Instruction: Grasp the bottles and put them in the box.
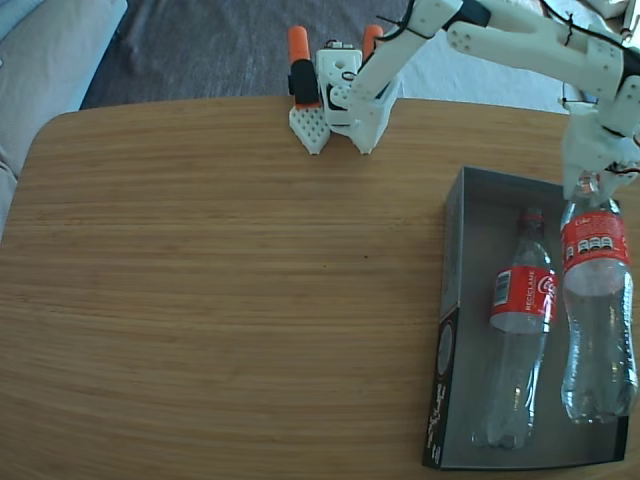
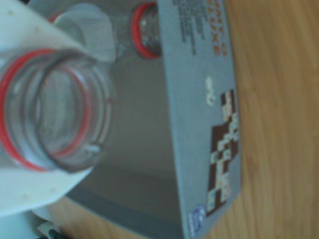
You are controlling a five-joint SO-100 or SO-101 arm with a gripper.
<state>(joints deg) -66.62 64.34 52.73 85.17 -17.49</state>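
Hand (image 1: 585, 183) pinching neck of second bottle (image 1: 597, 300), holding it tilted over box (image 1: 452, 260), base near box's right wall. First bottle (image 1: 520, 330) lying inside box, just left. Best lowering base first, parallel to neighbour, then releasing.

1. Wooden table (image 1: 200, 300) – light grain, rounded corners, fills most of fixed view.
2. Dark grey rug (image 1: 200, 45) beyond table's far edge.
3. Pale blue upholstery (image 1: 45, 60) – top-left corner, beside rug.
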